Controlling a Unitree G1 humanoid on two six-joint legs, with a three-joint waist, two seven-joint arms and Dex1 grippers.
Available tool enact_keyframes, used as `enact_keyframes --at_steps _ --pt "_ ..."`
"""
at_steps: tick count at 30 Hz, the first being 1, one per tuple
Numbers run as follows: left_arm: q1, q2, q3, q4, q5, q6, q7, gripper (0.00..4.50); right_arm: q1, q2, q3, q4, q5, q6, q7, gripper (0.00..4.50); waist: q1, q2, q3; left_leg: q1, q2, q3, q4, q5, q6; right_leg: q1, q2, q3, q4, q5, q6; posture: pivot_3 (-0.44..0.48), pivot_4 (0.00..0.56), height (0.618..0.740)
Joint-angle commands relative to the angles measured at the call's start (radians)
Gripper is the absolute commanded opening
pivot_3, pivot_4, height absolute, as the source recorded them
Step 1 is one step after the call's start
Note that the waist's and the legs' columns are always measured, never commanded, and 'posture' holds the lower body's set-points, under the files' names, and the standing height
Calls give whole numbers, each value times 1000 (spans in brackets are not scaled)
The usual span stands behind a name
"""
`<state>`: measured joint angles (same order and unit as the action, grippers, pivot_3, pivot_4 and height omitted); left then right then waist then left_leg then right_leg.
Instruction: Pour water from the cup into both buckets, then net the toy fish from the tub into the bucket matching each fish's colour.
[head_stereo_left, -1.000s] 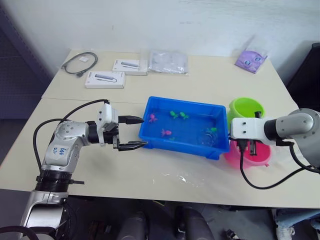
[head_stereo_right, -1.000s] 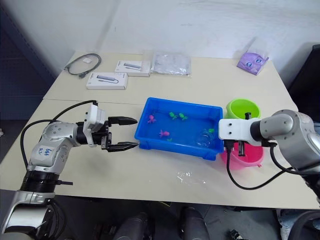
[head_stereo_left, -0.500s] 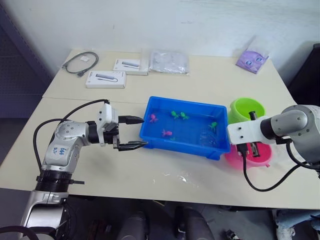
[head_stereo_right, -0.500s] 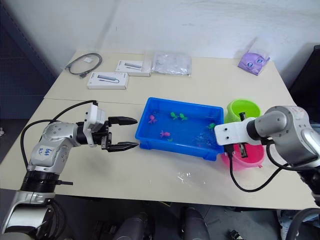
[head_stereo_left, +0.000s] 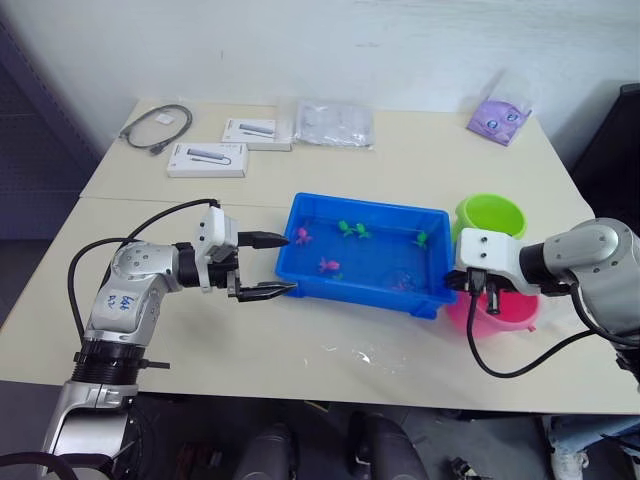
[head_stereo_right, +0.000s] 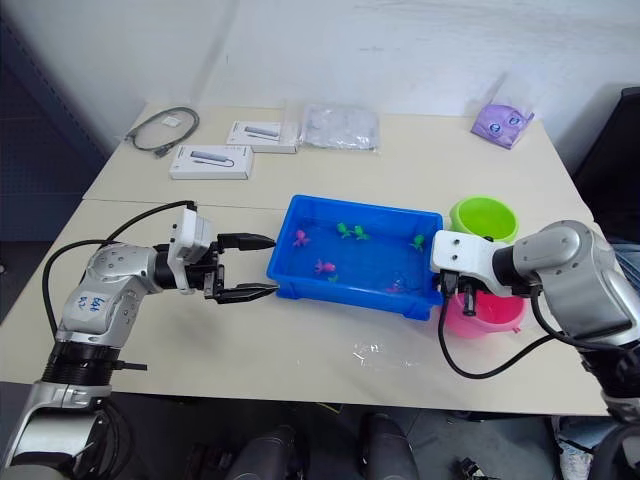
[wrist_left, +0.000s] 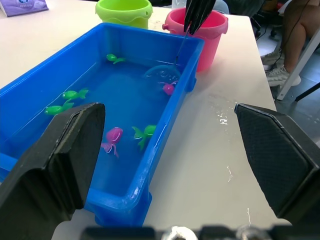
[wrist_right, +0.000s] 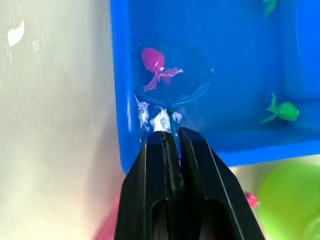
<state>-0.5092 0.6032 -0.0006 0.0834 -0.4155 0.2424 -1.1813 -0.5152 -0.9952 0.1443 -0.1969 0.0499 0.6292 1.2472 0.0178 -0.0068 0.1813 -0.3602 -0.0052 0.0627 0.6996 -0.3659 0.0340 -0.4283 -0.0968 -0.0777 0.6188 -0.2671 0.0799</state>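
Right gripper (wrist_right: 170, 137) dips the net (wrist_left: 162, 75) into the tub (head_stereo_left: 300, 265) at its right end, around a pink fish (wrist_right: 155, 65).

The right jaws are clamped on the net's thin dark handle, and the hoop sits in the water at the tub's right end, near its front wall, with the pink fish inside the ring. The left gripper (head_stereo_left: 268, 265) hovers just beside the tub's left wall, its jaws spread wide and holding nothing. The tub stands mid-tabletop, holding water and several other green and pink fish scattered across it. The green bucket (head_stereo_left: 490, 215) and pink bucket (head_stereo_left: 505, 312) stand side by side just off the tub's right end, the pink one nearer the tabletop's front edge.
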Motion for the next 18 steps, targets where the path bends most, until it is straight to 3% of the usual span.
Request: enact_keyframes --at_steps 1,12,18 --pt "-4 3 11 -39 -14 1 3 4464 -1 15 -96 -45 85 111 -39 0 0 0 0 0 0 0 0 0 0 0 0 0 0 0 0 0 150 740" --pt "-6 5 14 -37 -13 -1 3 4464 85 6 -310 -129 264 282 -141 0 3 0 0 0 0 -1 -1 0 0 0 0 0 -1 0 0 0 150 740" --pt "-21 -13 25 -45 -37 13 17 4464 270 78 -568 -307 388 276 -207 0 6 0 0 -1 0 -1 -1 0 0 0 0 0 0 0 0 0 150 740"
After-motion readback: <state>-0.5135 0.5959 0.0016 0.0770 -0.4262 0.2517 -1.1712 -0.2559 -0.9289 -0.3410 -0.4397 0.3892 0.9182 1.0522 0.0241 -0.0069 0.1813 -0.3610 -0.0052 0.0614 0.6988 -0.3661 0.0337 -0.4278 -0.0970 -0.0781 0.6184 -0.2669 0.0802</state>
